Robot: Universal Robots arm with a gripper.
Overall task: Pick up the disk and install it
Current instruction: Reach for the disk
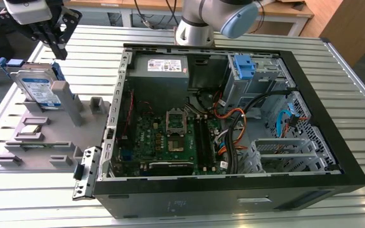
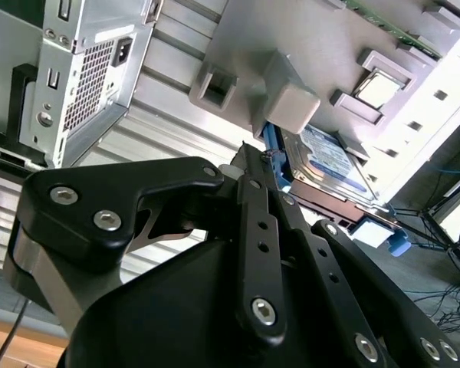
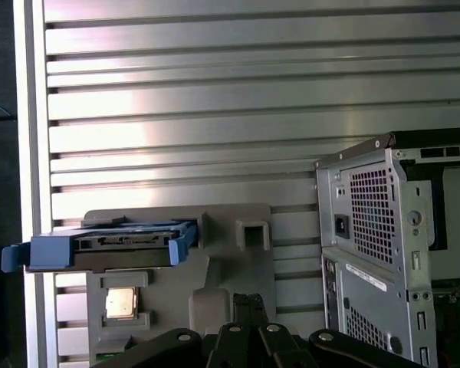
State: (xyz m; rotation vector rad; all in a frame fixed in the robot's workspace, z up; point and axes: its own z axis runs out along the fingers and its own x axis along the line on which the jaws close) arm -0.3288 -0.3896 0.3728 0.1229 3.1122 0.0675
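Observation:
The disk (image 1: 40,88) stands on edge in a grey holder (image 1: 49,142) at the exterior view's left, its white-and-blue label facing out and a blue caddy around it. My gripper (image 1: 57,51) hangs above and just behind it, apart from it, fingers shut together with nothing between them. In the first wrist view the disk (image 3: 100,249) is edge-on beyond the gripper (image 3: 249,300). The second wrist view has the disk (image 2: 330,157) past the gripper (image 2: 249,152).
An open computer case (image 1: 334,142) lies to the exterior view's right, with a motherboard (image 1: 169,133), cables, a power supply (image 1: 160,66) and a blue bracket (image 1: 243,66) in the drive bay. A small chip (image 3: 121,303) rests on the grey holder. All stand on a ribbed metal table (image 1: 43,204).

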